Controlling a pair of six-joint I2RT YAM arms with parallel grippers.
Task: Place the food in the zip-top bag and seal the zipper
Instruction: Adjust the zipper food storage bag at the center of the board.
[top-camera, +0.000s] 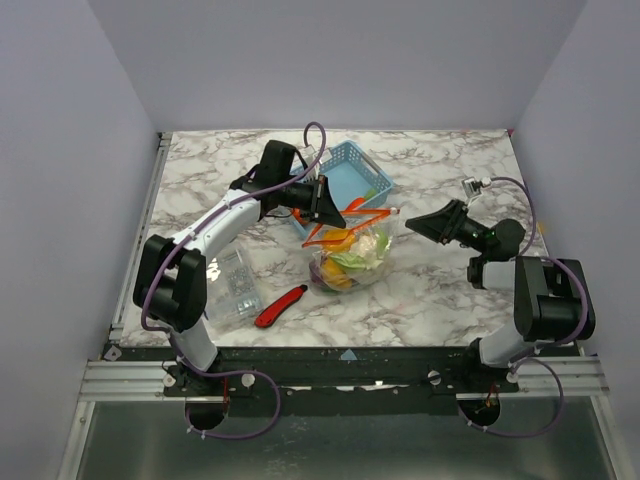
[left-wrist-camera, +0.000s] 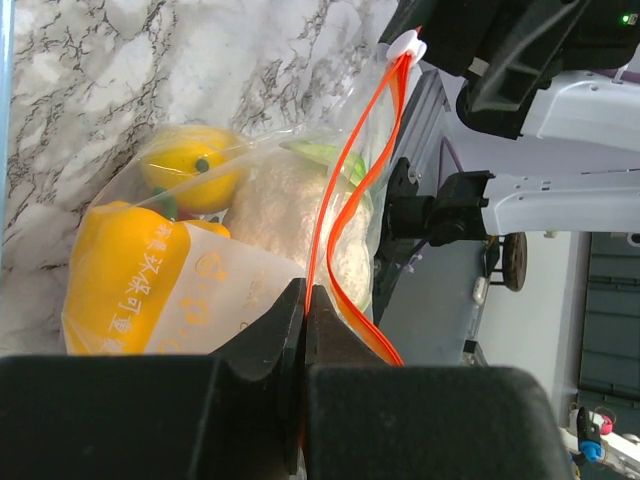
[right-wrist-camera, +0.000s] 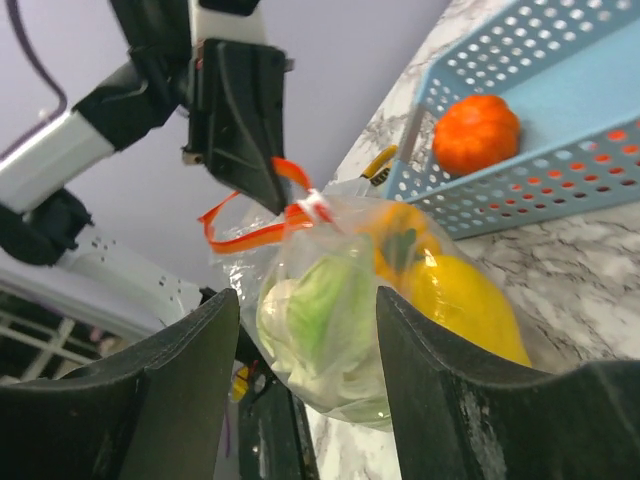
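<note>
The clear zip-top bag (top-camera: 352, 258) sits mid-table, partly lifted, with yellow, green, white and orange food inside. My left gripper (top-camera: 322, 208) holds one side of its orange-red zipper (left-wrist-camera: 345, 170) near the middle, jaws shut on the strip (left-wrist-camera: 305, 300). The strip's two sides gape apart along the middle, and the white slider (left-wrist-camera: 405, 45) sits at the far end. My right gripper (top-camera: 412, 222) stands open just right of the bag, touching nothing. Between its fingers (right-wrist-camera: 200, 380) I see a green-white cabbage (right-wrist-camera: 320, 310) and a yellow pepper (right-wrist-camera: 470, 300) through the plastic. An orange pumpkin (right-wrist-camera: 478, 132) lies in the blue basket (right-wrist-camera: 560, 190).
The blue lattice basket (top-camera: 350, 180) stands right behind the bag. A clear ridged plastic box (top-camera: 232, 285) and a red utility knife (top-camera: 280, 306) lie near the front left. Marble table edge runs along the front.
</note>
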